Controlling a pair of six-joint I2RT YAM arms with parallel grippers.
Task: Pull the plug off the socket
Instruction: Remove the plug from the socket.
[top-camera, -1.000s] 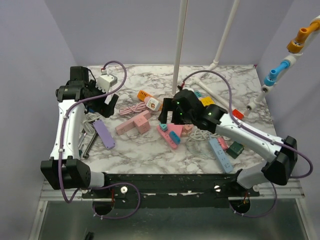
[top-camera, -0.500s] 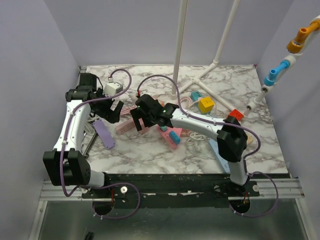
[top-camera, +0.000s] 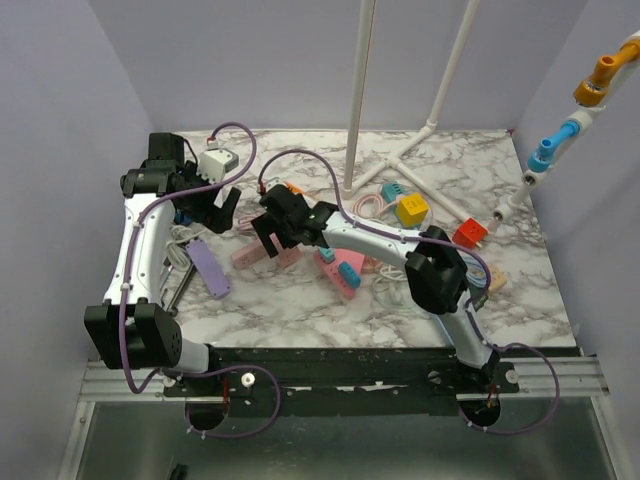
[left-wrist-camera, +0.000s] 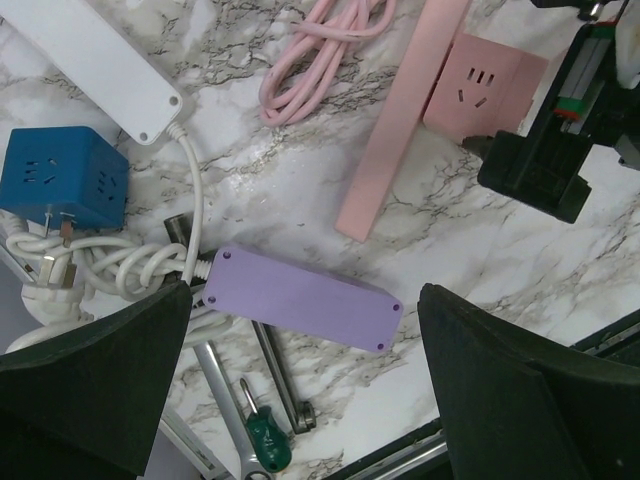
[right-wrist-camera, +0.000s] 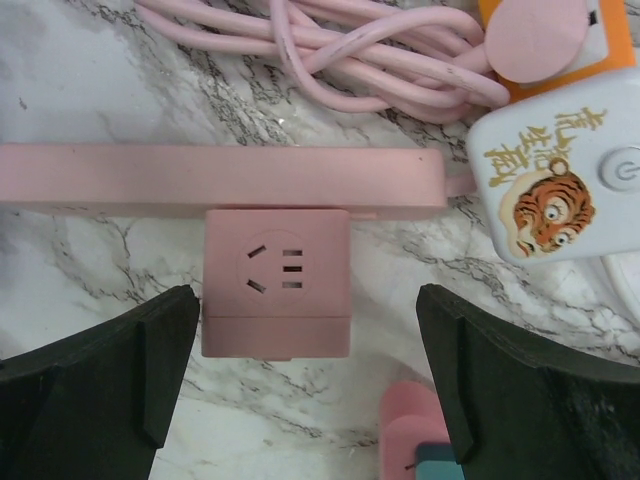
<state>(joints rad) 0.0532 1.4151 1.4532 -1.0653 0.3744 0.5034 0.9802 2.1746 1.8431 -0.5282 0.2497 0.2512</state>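
Counter (top-camera: 290, 300) from overhead: right tool (top-camera: 272, 237) spread wide above pink cube plug (top-camera: 289, 256), which is butted against pink socket strip (top-camera: 248, 256); left tool (top-camera: 213, 212), also released, at plug's 10 o'clock. Left wrist view: purple strip (left-wrist-camera: 300, 298) between fingers (left-wrist-camera: 90, 370), untouched. Right wrist view: plug central, socket strip touching at 12 o'clock, ungripped.

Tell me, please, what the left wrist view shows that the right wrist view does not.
Only the left wrist view shows the purple power strip, the blue cube socket, the white power strip and a green-handled screwdriver. Only the right wrist view shows the tiger-printed white socket and the orange adapter next to it. Both show the pink power strip with the pink cube plug against its side, the coiled pink cord and the marble table.
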